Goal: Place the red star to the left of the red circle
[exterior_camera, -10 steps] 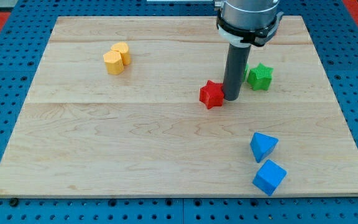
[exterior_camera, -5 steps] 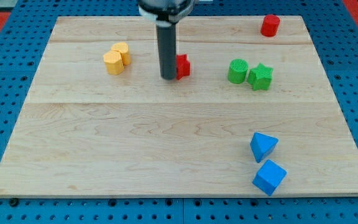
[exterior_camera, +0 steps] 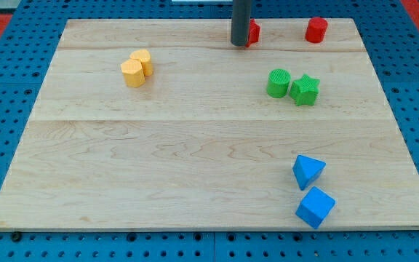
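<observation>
The red star (exterior_camera: 254, 31) lies near the view's top edge of the board, mostly hidden behind my rod. My tip (exterior_camera: 239, 44) stands right against the star's left side. The red circle (exterior_camera: 316, 30) stands at the view's top right, to the right of the star with a gap between them.
A green circle (exterior_camera: 278, 83) and a green star (exterior_camera: 305, 89) touch each other right of centre. Two yellow blocks (exterior_camera: 136, 68) sit together at upper left. A blue triangular block (exterior_camera: 308, 171) and a blue cube (exterior_camera: 315, 207) lie at lower right. The wooden board (exterior_camera: 158, 160) rests on a blue pegboard.
The red star has travelled from the board's middle, up-left, then up-right to the top edge. My tip moved with it and now stands on the star's left.
</observation>
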Controlling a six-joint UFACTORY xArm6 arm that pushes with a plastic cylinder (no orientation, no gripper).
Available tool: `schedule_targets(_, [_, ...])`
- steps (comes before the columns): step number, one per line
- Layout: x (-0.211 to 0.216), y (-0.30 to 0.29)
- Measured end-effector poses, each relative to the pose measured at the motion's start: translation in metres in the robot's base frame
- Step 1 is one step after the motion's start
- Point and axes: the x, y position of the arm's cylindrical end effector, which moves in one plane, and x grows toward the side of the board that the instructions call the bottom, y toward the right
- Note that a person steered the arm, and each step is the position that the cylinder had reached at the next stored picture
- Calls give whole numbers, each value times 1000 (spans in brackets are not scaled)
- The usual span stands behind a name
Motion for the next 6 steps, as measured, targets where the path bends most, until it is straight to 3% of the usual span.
schedule_targets(2, [-15,-42])
schedule_targets(6, [-30,70])
